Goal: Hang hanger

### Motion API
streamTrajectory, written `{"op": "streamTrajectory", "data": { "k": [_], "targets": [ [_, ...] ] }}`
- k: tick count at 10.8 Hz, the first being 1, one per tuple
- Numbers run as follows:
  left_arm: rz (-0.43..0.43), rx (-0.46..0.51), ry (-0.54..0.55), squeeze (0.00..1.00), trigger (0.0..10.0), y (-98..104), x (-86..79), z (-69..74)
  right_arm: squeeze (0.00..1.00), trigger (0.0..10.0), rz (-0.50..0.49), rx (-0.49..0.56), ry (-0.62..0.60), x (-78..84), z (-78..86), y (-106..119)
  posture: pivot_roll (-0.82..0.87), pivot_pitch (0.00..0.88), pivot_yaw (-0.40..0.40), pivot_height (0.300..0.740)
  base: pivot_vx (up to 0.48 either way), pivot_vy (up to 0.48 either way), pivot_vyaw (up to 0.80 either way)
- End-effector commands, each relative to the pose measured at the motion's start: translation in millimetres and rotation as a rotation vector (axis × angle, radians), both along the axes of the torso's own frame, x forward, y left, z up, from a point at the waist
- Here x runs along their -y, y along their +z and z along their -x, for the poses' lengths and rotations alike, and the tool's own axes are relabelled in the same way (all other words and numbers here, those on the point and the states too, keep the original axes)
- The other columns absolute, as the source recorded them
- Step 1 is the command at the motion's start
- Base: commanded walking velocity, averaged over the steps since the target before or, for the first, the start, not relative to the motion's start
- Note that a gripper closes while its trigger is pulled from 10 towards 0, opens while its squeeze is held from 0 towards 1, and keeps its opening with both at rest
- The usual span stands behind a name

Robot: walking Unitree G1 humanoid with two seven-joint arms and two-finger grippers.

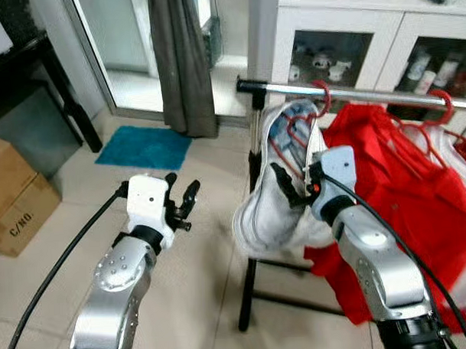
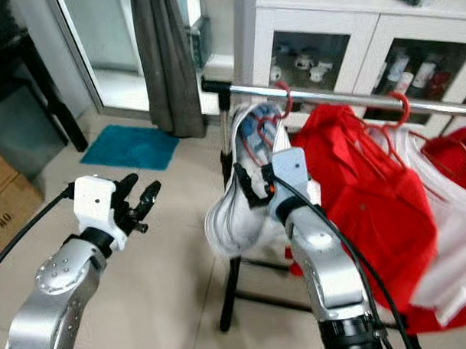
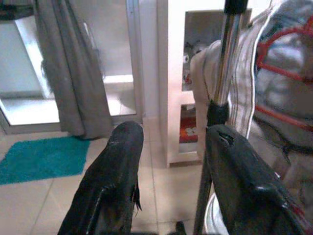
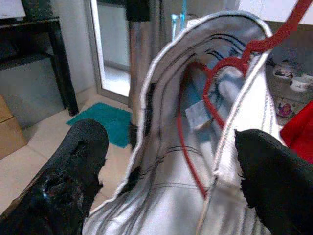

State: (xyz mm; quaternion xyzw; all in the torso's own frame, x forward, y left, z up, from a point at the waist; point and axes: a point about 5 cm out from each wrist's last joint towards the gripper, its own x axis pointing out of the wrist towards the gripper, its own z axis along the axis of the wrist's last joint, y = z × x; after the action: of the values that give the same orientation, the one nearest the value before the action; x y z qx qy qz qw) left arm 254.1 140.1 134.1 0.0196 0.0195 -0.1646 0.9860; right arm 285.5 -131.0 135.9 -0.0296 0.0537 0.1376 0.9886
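Observation:
A red hanger (image 4: 215, 83) carrying a white and grey garment (image 1: 276, 200) hangs by its hook (image 1: 323, 95) on the silver rail (image 1: 368, 92) of a clothes rack, near the rail's left end. My right gripper (image 1: 294, 184) is raised against the garment's collar. In the right wrist view its fingers (image 4: 73, 161) stand wide apart on either side of the collar, open and not clamped. My left gripper (image 1: 181, 201) is held up to the left of the rack, open and empty, pointing toward the rack's upright pole (image 3: 222, 98).
Red garments (image 1: 402, 184) on red hangers fill the rail to the right. A white glass-door cabinet (image 1: 343, 33) stands behind the rack. A grey curtain (image 1: 183, 61), a teal mat (image 1: 144, 147) and a cardboard box (image 1: 16, 201) lie to the left.

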Motion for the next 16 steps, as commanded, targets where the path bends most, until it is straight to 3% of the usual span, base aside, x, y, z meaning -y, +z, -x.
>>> {"op": "streamTrajectory", "data": {
  "k": [1, 5, 8, 9, 10, 11, 14, 15, 16],
  "targets": [
    [-0.008, 0.000, 0.013, 0.00, 10.0, 0.5, -6.0, 0.6, 0.00, 10.0, -0.004, 0.008, 0.004, -2.1, -1.5, 2.0, 0.02, 0.000, 0.025, 0.740, 0.368, 0.000, 0.00],
    [-0.006, -0.002, 0.007, 0.00, 10.0, -0.3, -4.5, 1.0, 0.00, 10.0, 0.015, 0.023, 0.014, -1.5, -1.9, 5.2, 0.01, 0.000, 0.025, 0.740, 0.361, 0.000, 0.00],
    [0.011, 0.002, -0.027, 0.00, 10.0, -0.7, 1.2, 3.0, 0.00, 10.0, 0.056, 0.032, 0.078, 8.3, -0.7, 13.3, 0.00, 0.000, 0.020, 0.740, 0.090, 0.000, 0.00],
    [0.007, 0.002, -0.087, 0.00, 10.0, -1.4, 5.6, 7.0, 0.46, 10.0, 0.059, 0.019, 0.140, 15.7, 2.4, 19.6, 0.00, 0.000, 0.019, 0.740, 0.000, 0.000, 0.00],
    [-0.002, -0.002, -0.140, 0.00, 10.0, -1.7, 8.2, 10.7, 1.00, 10.0, 0.071, 0.005, 0.156, 22.2, 2.7, 23.4, 0.00, 0.000, 0.019, 0.740, 0.000, 0.000, 0.00],
    [-0.015, -0.010, -0.179, 0.00, 10.0, -2.7, 9.8, 13.4, 1.00, 10.0, 0.082, -0.007, 0.187, 25.7, 4.0, 25.9, 0.00, 0.000, 0.019, 0.740, 0.000, 0.000, 0.00],
    [-0.056, -0.038, -0.363, 0.00, 10.0, -5.1, 19.5, 26.8, 1.00, 10.0, 0.076, -0.019, 0.447, 39.1, 24.4, 52.0, -0.02, 0.000, 0.019, 0.740, 0.000, 0.000, 0.00],
    [-0.050, -0.051, -0.446, 0.00, 10.0, -5.7, 26.2, 33.1, 1.00, 10.0, 0.163, -0.081, 0.526, 52.9, 35.5, 59.8, -0.03, 0.000, 0.020, 0.740, 0.000, 0.000, 0.00],
    [-0.041, -0.060, -0.508, 0.00, 10.0, -4.9, 30.1, 37.9, 1.00, 10.0, 0.226, -0.170, 0.437, 70.8, 32.8, 61.2, -0.03, 0.000, 0.023, 0.740, 0.000, 0.000, 0.00]
  ]
}}
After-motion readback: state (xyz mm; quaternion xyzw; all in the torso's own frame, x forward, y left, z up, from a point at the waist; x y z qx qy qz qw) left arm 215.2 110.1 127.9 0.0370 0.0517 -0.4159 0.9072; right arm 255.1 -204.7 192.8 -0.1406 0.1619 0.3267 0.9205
